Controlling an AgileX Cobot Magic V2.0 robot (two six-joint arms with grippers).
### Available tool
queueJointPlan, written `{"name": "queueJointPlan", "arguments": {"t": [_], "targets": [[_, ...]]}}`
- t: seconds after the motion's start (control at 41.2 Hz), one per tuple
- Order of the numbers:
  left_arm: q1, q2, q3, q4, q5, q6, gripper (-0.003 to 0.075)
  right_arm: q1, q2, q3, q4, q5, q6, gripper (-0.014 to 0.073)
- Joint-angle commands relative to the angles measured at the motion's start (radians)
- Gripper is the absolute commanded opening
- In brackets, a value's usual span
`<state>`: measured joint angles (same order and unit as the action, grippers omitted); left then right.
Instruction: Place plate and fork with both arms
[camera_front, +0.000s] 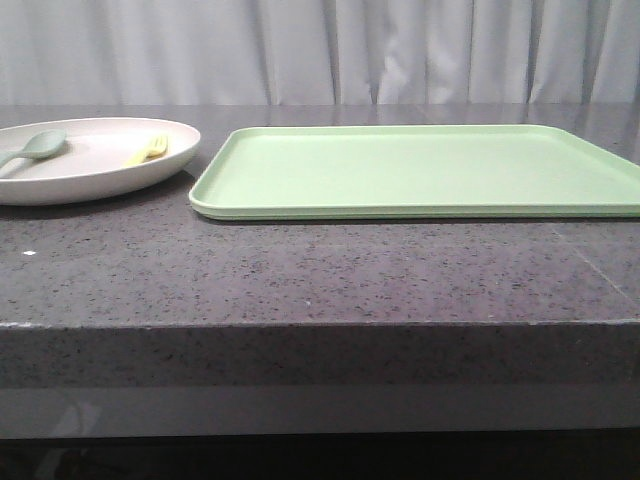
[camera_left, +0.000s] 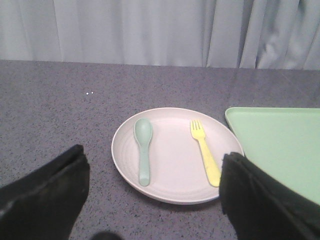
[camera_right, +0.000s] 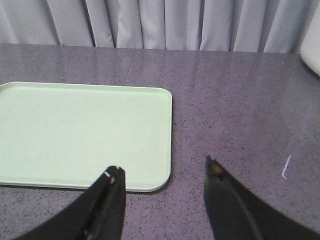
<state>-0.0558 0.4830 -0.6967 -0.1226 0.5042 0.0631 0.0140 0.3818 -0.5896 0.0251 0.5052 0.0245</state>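
The pale pinkish-cream plate sits on the dark stone table at the far left; it also shows in the left wrist view. The yellow fork lies in the plate on its right side, also in the left wrist view. My left gripper is open and empty, hovering over the near edge of the plate. My right gripper is open and empty above the table by the tray's corner. Neither gripper shows in the front view.
A pale grey-green spoon lies in the plate left of the fork, also in the left wrist view. A flat light-green tray lies right of the plate, also in the right wrist view. Grey curtains hang behind.
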Motion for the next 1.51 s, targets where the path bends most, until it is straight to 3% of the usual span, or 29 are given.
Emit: {"name": "queueJointPlan", "arguments": {"t": [0.0,0.34,0.656,0.972,1.093,1.336,1.482], "targets": [[-0.009,0.013,-0.028,-0.030,-0.097,-0.008,0.0484,0.001,0.016,-0.032,-0.011,-0.076,-0.005,0.0396],[-0.009,0.117,-0.140,0.073,0.103,-0.008,0.0479,0.001,0.016,-0.032,-0.011,-0.076,-0.005,0.0396],[-0.009,0.373,-0.273,0.078,0.227,-0.008,0.0479,0.001,0.016,-0.032,-0.011,-0.076,-0.005,0.0396],[0.036,0.643,-0.379,0.036,0.237,-0.006,0.0479,0.001,0.016,-0.032,-0.011,-0.076,-0.005,0.0396],[0.122,0.734,-0.426,-0.037,0.236,0.039,0.0479,0.001,0.016,-0.032,-0.011,-0.076,-0.005,0.0396],[0.321,0.908,-0.479,-0.471,0.255,0.334,0.0479,0.001,0.016,-0.032,-0.011,-0.076,-0.005,0.0396],[0.386,1.017,-0.505,-0.664,0.290,0.442,0.0479,0.001,0.016,-0.032,-0.011,-0.076,-0.005,0.0396]]}}
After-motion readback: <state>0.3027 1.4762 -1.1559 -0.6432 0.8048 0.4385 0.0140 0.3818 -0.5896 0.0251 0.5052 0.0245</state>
